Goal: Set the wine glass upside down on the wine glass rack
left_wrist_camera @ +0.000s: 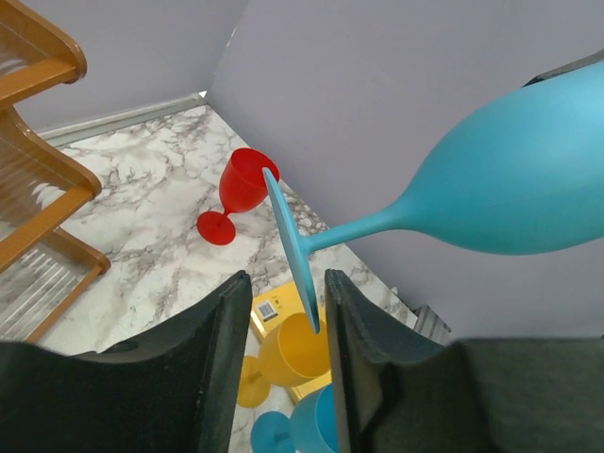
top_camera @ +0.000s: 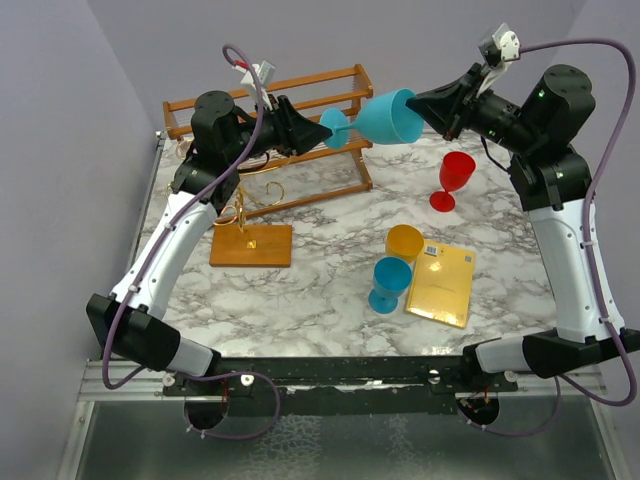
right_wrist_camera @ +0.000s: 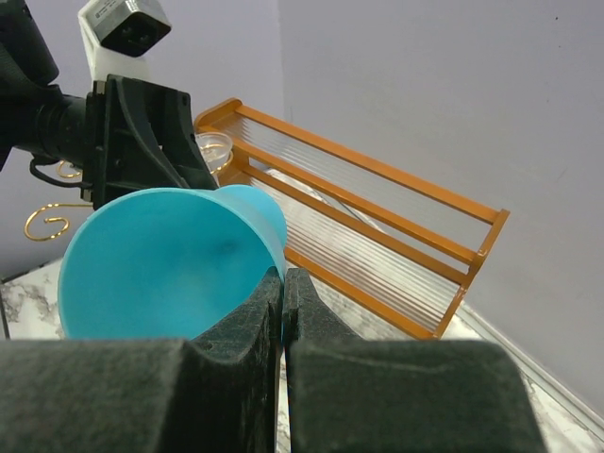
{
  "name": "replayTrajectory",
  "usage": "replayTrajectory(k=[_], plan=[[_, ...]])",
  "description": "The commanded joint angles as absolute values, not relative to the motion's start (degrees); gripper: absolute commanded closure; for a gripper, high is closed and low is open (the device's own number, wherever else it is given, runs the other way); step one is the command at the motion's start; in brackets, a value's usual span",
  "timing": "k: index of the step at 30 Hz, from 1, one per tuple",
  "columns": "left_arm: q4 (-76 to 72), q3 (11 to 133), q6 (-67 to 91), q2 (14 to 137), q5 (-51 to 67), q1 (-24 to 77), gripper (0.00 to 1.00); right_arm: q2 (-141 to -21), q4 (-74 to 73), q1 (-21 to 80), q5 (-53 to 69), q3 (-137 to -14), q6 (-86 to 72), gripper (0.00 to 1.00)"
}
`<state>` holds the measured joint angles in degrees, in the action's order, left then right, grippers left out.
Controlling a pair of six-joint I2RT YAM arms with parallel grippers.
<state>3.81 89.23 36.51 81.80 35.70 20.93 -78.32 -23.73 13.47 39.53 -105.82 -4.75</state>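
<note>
Right pincer [right_wrist_camera: 282,278] pinching rim of teal wine glass [right_wrist_camera: 160,264], midair.
Left pincer [left_wrist_camera: 286,283] spread, glass foot [left_wrist_camera: 288,241] between its fingers with gaps either side; held sideways above marble tabletop [top_camera: 320,225], well apart from gold wine glass rack [top_camera: 250,245].

The wine glass [top_camera: 385,118] is matt plastic, the wine glass rack [top_camera: 250,245] gold wire on wood.
</note>
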Motion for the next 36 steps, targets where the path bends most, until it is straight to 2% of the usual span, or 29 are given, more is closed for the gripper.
replayTrajectory(k=[1, 6, 10, 14, 15, 16, 26, 32, 36], plan=[[0.5, 89.8, 38.9, 83.0, 38.6, 21.8, 0.66, -77.0, -21.2, 13.4, 39.9, -105.2, -5.5, 0.99], [-0.4, 89.7, 40.3, 84.0, 39.4, 22.3, 0.80, -76.8, -20.8, 13.5, 39.8, -104.0, -5.2, 0.99], [-0.4, 89.6, 40.5, 84.0, 39.1, 22.4, 1.00, -76.7, -20.5, 13.8, 40.0, -102.7, -4.7, 0.99], [0.9, 89.7, 39.3, 83.0, 37.5, 22.3, 1.00, -76.4, -20.5, 13.8, 40.5, -101.7, -3.4, 0.98], [1.4, 89.8, 38.7, 82.7, 36.9, 22.3, 1.00, -76.3, -20.5, 13.8, 40.5, -101.4, -2.9, 0.94], [2.8, 89.9, 36.2, 81.7, 35.1, 22.3, 1.00, -75.8, -21.1, 13.8, 41.0, -100.7, -1.4, 0.81], [8.2, 90.3, 24.8, 76.4, 29.2, 18.7, 1.00, -73.4, -26.9, 13.8, 38.6, -100.7, 5.9, 0.35], [15.7, 93.1, 10.3, 71.8, 22.6, 16.6, 1.00, -70.8, -30.1, 13.8, 34.7, -96.9, 12.8, 0.21], [20.8, 94.9, -0.5, 68.6, 19.6, 14.7, 1.00, -69.9, -34.5, 13.8, 37.5, -92.6, 21.3, 0.11]])
